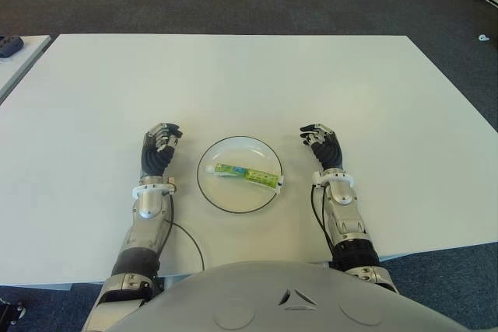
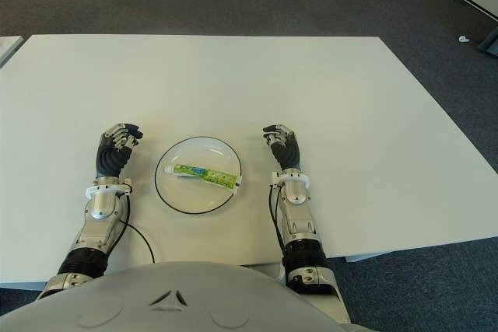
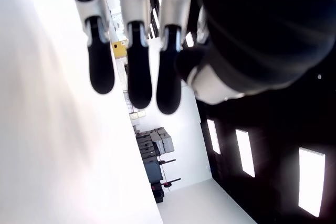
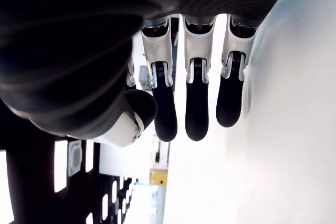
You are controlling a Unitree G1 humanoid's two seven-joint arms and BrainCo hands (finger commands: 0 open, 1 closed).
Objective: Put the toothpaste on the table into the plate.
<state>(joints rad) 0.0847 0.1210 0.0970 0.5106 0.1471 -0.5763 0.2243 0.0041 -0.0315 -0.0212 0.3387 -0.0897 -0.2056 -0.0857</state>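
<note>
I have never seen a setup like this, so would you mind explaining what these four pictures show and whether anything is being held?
This is a humanoid robot with two arms, each ending in a hand with several fingers. The two wide pictures come from the two eyes of a camera on its head, looking down at a white table. The two close-ups come from cameras on its wrists, each looking at its own fingers.

On the table is a round plate, and a green toothpaste tube already lies inside it. The left hand shows left of the plate, the right hand right of it. Both have relaxed fingers and hold nothing, as the wrist views confirm.
</note>
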